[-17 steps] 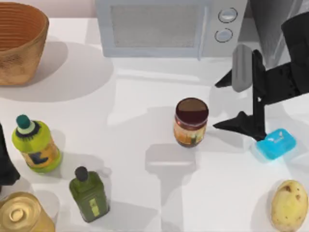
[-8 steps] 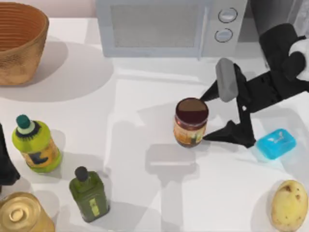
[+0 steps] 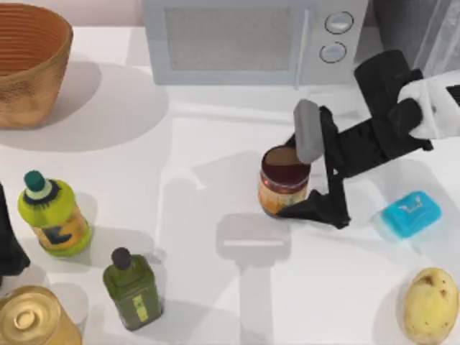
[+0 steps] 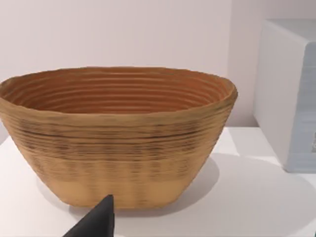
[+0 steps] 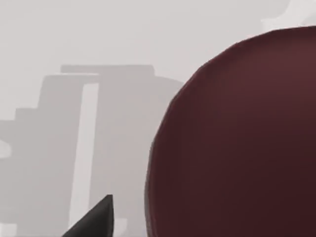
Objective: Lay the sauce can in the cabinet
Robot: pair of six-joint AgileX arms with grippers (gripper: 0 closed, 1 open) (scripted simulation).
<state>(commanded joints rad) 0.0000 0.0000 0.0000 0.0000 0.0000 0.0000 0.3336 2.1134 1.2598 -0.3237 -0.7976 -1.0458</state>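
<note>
The sauce can (image 3: 283,169) stands upright in the middle of the table, with a maroon lid and an orange label. My right gripper (image 3: 285,178) is open and straddles it, one finger behind the can and the other finger in front of it. In the right wrist view the maroon lid (image 5: 237,143) looms close, beside one dark fingertip (image 5: 96,219). The cabinet (image 3: 392,21) is a grey unit at the back right corner, partly seen. My left arm (image 3: 7,248) is parked at the table's left edge, and its wrist view has one fingertip (image 4: 98,222) before the basket.
A white microwave (image 3: 244,39) stands at the back. A woven basket (image 3: 29,65) sits back left. At front left are a yellow-green bottle (image 3: 54,215), a dark green bottle (image 3: 133,287) and a gold-lidded tin (image 3: 32,320). A blue soap (image 3: 410,213) and a potato (image 3: 430,305) lie on the right.
My right gripper has moved left from beside the blue soap until its open fingers stand on either side of the sauce can. The can has not moved.
</note>
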